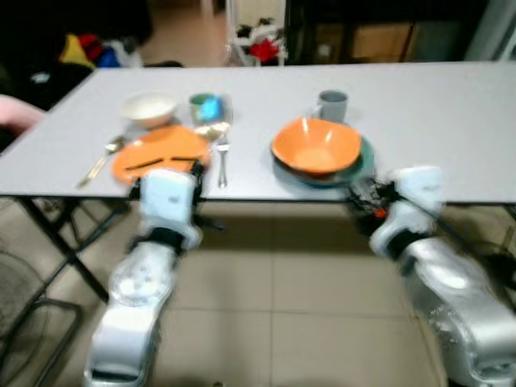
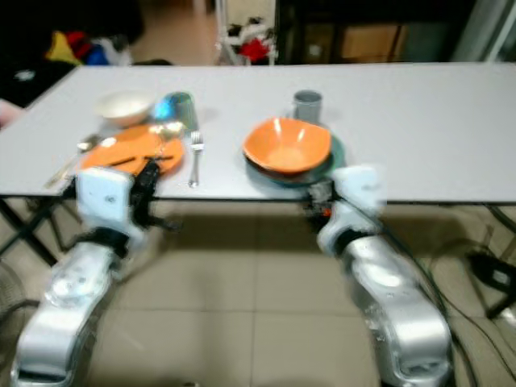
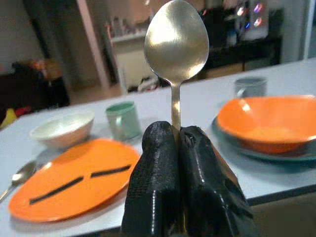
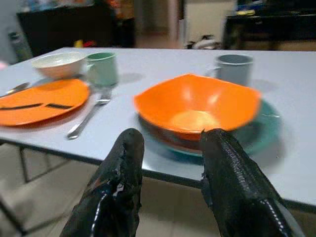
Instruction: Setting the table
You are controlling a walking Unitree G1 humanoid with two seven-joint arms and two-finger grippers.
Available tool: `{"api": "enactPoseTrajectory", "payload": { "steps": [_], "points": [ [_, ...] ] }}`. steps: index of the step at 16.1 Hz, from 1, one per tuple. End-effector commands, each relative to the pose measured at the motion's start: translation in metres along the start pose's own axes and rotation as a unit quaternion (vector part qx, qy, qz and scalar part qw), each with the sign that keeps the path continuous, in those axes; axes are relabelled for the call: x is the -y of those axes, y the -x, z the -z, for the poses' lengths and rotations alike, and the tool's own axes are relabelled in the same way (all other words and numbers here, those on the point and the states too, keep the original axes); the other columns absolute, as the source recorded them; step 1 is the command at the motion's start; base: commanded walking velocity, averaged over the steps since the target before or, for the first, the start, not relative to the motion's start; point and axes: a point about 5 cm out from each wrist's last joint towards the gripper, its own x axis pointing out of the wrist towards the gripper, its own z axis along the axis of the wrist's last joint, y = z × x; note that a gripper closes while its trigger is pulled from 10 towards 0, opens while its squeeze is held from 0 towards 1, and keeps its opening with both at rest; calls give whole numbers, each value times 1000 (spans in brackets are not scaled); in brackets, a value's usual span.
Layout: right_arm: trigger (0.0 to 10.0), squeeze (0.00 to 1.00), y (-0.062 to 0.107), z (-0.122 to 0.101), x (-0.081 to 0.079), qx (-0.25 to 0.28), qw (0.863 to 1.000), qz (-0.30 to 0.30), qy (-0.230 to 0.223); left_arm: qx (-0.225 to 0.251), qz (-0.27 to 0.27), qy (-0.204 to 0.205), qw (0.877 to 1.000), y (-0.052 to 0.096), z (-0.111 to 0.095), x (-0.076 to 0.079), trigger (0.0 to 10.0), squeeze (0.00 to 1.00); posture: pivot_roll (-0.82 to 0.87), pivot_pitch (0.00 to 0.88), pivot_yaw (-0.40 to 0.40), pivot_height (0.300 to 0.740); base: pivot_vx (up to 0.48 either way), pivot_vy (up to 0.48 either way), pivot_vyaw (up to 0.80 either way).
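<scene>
A long grey surface (image 1: 451, 121) stood on a beige tiled floor (image 1: 274, 322), with dark furniture (image 1: 379, 32) behind.

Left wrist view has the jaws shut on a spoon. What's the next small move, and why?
Probably carry the gold metal spoon forward and lay it on the grey table beside the orange bowl on its teal plate. The left gripper holds it upright, and that setting has no cutlery, while the orange plate has.
</scene>
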Motion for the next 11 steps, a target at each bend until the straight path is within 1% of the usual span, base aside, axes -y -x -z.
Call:
{"api": "enactPoseTrajectory", "payload": {
  "steps": [1,6,10,11],
  "points": [
    [10000,0,3,-2,6,0,1000,13,1,11,13,6,1000,-2,-5,7,10000,0,-145,0,78,740,341,0,-725],
    [10000,0,7,-2,8,-4,1000,20,2,4,21,14,1000,-6,-3,9,10000,0,-151,0,87,740,341,0,-776],
    [10000,0,7,-7,3,2,1000,-20,13,-2,2,14,1000,-10,-2,4,10000,0,-147,0,90,740,338,0,0],
    [10000,0,7,-9,-4,-6,997,-66,29,-5,-11,12,1000,-9,-2,0,10000,0,-145,0,94,740,341,0,0]
  ]
}}
